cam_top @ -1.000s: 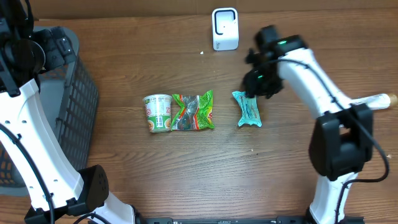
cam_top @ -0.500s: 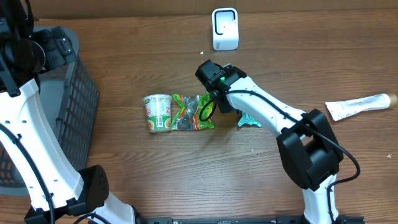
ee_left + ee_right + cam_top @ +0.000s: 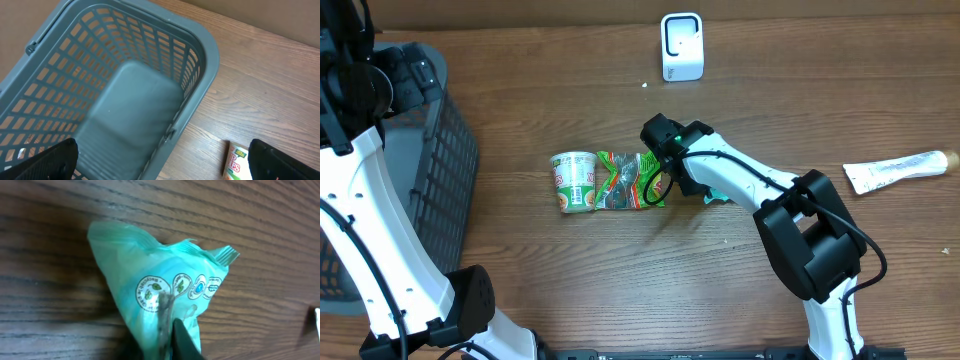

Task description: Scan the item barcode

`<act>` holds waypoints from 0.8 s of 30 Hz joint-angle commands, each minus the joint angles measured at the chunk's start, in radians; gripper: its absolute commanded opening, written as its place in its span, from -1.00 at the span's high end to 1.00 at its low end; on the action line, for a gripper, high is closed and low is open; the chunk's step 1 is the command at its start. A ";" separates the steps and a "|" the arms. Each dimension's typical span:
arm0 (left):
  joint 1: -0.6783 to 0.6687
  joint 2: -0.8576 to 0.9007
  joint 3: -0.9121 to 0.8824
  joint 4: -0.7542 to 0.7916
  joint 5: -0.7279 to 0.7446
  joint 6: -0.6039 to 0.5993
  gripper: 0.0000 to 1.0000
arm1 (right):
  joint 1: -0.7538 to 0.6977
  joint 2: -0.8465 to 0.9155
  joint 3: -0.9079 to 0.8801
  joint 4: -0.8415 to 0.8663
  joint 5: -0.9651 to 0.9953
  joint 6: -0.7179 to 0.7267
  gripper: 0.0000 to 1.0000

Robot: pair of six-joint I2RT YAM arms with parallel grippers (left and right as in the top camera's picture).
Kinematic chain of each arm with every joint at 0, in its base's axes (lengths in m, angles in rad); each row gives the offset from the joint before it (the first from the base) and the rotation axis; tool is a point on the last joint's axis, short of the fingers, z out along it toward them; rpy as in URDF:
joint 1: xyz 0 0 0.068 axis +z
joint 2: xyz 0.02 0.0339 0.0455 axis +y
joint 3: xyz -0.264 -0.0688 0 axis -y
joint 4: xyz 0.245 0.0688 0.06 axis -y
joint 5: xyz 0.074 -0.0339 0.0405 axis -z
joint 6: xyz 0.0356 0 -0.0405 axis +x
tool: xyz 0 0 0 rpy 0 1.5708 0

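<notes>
A teal snack packet (image 3: pixel 165 275) lies on the wooden table, and my right gripper (image 3: pixel 167 330) is shut on a pinched fold of it. From overhead only a corner of the teal packet (image 3: pixel 718 196) shows, because my right arm (image 3: pixel 740 178) lies across it and hides the jaws. The white barcode scanner (image 3: pixel 681 46) stands at the back of the table. My left gripper (image 3: pixel 162 162) hangs open and empty over the edge of the grey basket (image 3: pixel 150 100), far to the left.
A noodle cup (image 3: pixel 574 182) and a green snack packet (image 3: pixel 630 180) lie side by side just left of the right arm. A white tube (image 3: pixel 900 168) lies at the right edge. The grey basket (image 3: pixel 440 150) fills the left side.
My right arm has folded in and swung left over the teal packet, and its jaws have closed on the packet. The left arm has not moved.
</notes>
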 commanded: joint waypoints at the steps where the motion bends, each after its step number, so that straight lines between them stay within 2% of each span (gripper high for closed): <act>1: -0.002 0.004 0.002 0.001 0.001 0.015 -0.99 | -0.006 0.017 0.001 -0.031 -0.112 0.011 0.93; 4: -0.002 0.004 0.002 0.001 0.001 0.015 -1.00 | -0.044 -0.032 0.105 -0.103 -0.517 -0.132 0.92; 7: -0.002 0.004 0.002 0.001 0.001 0.015 -1.00 | -0.124 -0.095 0.112 -0.065 -0.970 -0.262 0.92; 10: -0.002 0.004 0.002 0.001 0.001 0.015 -1.00 | -0.217 -0.087 0.084 -0.045 -1.366 -0.406 0.92; 16: -0.002 0.004 0.002 0.001 0.001 0.015 -0.99 | -0.309 -0.051 -0.058 0.066 -1.439 -0.405 0.92; 21: -0.002 0.004 0.002 0.001 0.001 0.015 -0.99 | -0.396 -0.051 -0.150 0.183 -1.191 -0.236 0.92; 23: -0.002 0.004 0.002 0.001 0.001 0.015 -1.00 | -0.426 -0.051 -0.150 0.181 -1.044 -0.190 0.72; 24: -0.002 0.004 0.002 0.001 0.001 0.015 -1.00 | -0.437 -0.051 -0.150 0.178 -0.959 -0.164 0.38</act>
